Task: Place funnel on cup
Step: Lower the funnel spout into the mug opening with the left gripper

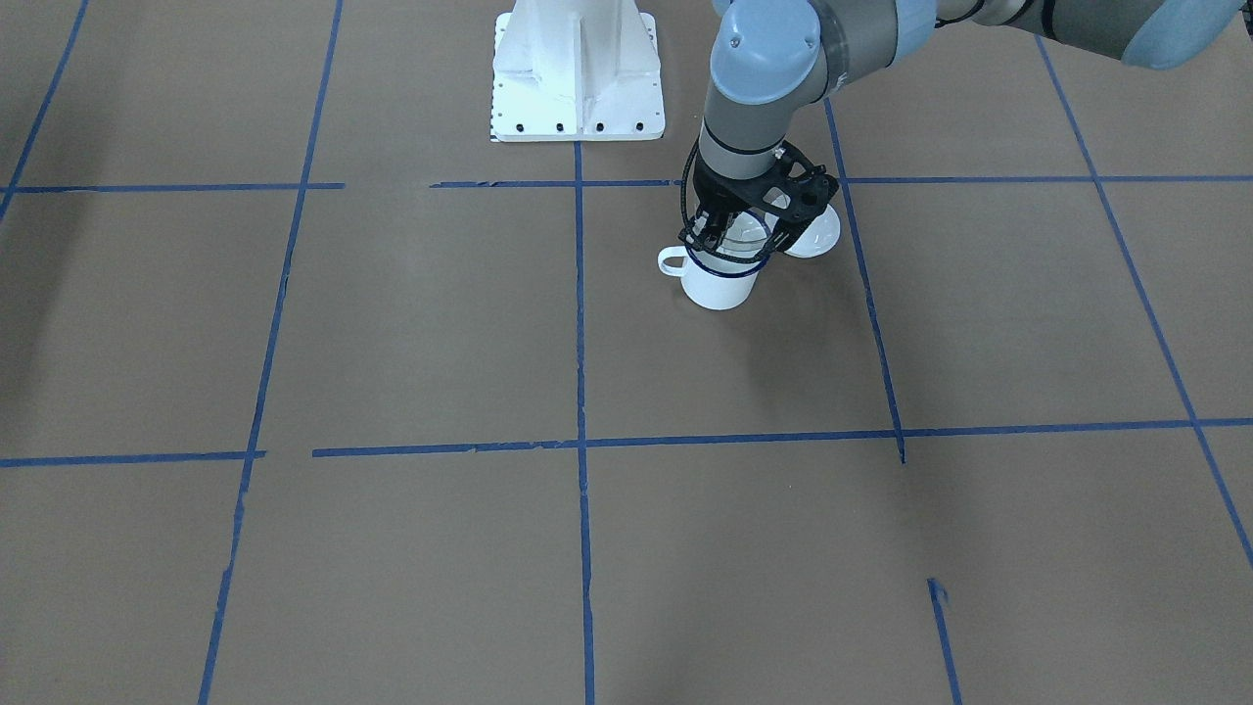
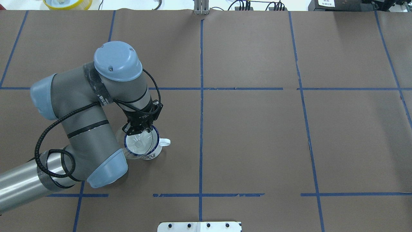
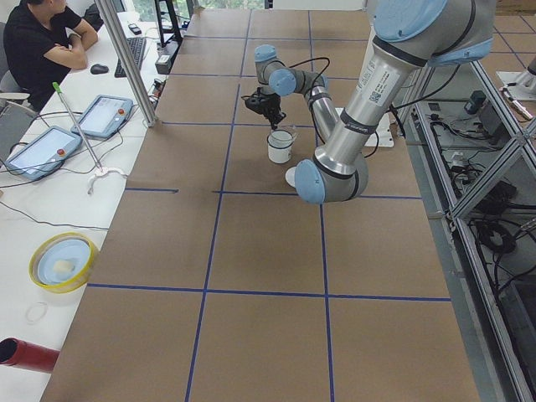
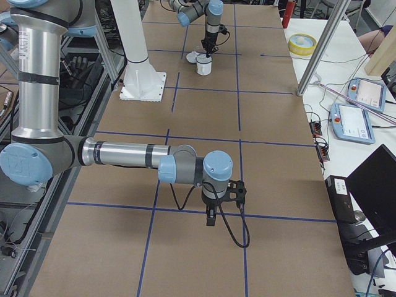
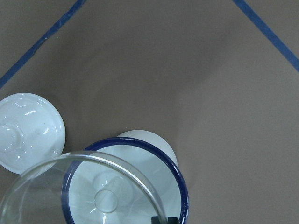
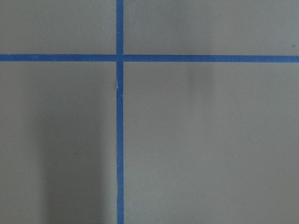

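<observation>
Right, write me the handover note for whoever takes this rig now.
Left gripper shut on the funnel at its rim.
Right gripper parked far from the cup; wide open.
The funnel hangs over the cup's mouth, off-centre; the white lid lies beside the cup.
Done: funnel lifted and brought over. Left: centre it, seat it, let go.
</observation>
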Motion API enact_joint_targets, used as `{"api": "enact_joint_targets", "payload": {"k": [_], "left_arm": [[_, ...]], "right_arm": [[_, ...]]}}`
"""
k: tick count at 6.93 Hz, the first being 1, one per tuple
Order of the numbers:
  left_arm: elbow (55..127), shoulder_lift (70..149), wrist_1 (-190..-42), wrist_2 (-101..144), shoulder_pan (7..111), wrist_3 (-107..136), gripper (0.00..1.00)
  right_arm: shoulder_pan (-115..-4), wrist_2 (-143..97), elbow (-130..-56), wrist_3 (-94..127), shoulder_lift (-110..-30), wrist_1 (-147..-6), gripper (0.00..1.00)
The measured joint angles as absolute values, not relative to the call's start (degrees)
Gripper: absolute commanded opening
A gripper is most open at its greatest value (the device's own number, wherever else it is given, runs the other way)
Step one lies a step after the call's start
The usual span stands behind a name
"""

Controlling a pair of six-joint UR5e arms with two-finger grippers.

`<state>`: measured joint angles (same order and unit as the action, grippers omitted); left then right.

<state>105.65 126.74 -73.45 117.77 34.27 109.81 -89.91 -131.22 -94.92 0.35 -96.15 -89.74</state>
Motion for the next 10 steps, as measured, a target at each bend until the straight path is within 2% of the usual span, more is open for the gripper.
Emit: {"api": "enact_joint_targets", "payload": {"k": [10], "left_arm": [[104.68, 127.93, -73.62, 117.05, 33.7, 102.81, 0.0]], "right_arm": [[-89.91, -131.22, -94.92, 0.35, -96.15, -89.74, 1.0]]}}
